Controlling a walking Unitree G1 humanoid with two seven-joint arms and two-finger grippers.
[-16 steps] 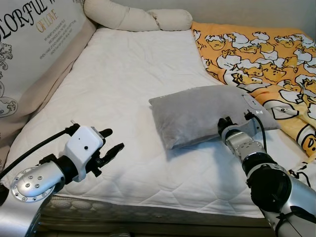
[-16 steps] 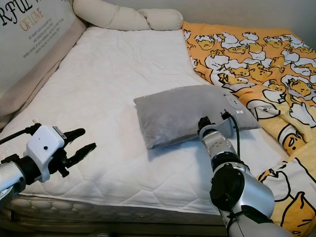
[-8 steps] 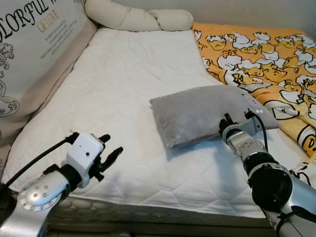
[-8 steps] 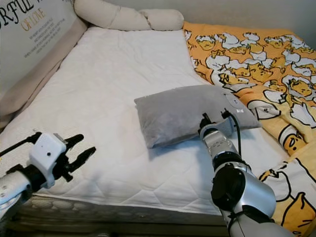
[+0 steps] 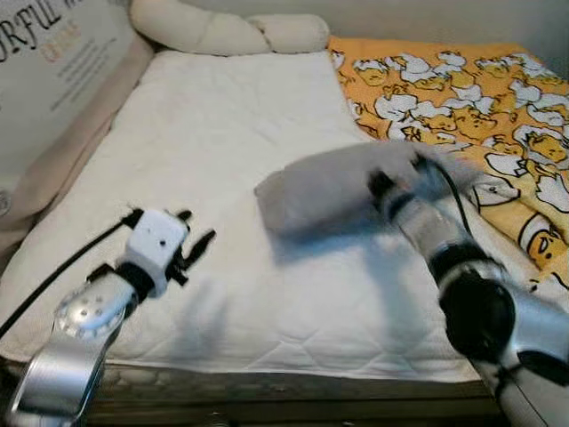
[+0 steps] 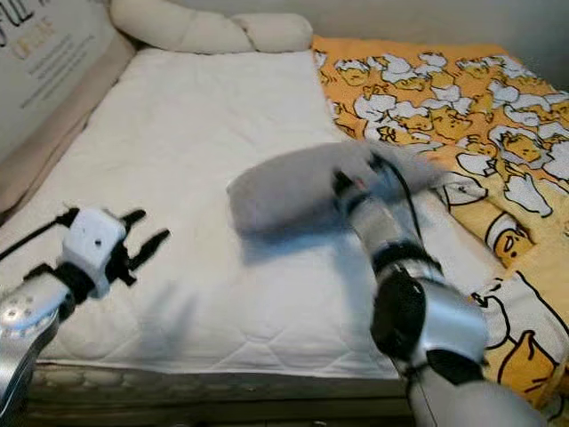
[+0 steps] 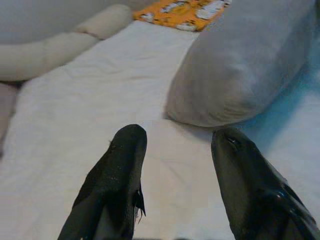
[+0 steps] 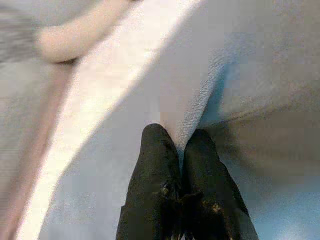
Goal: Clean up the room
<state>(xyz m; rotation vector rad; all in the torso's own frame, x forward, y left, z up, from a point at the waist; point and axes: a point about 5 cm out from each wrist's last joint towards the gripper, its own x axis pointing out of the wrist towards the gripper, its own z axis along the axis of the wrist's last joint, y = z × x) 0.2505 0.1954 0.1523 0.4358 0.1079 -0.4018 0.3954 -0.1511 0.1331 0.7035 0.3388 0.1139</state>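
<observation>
right gripper (image 8: 181, 145) pinched shut on the near edge of the grey pillow (image 5: 329, 187), a fold of fabric caught between the fingers, likely to drag or lift it toward its place at the head of the bed. pillow blurred, seemingly raised a little off the white mattress (image 5: 213, 133), beside the yellow duck blanket (image 5: 462, 98). left gripper (image 5: 191, 252) held well above the mattress, fingers spread and empty, aimed at the pillow's free end, probably ready to help.

Matt grey cloth pillow (image 5: 324, 187), quilted white cloth mattress (image 5: 213, 133)
</observation>
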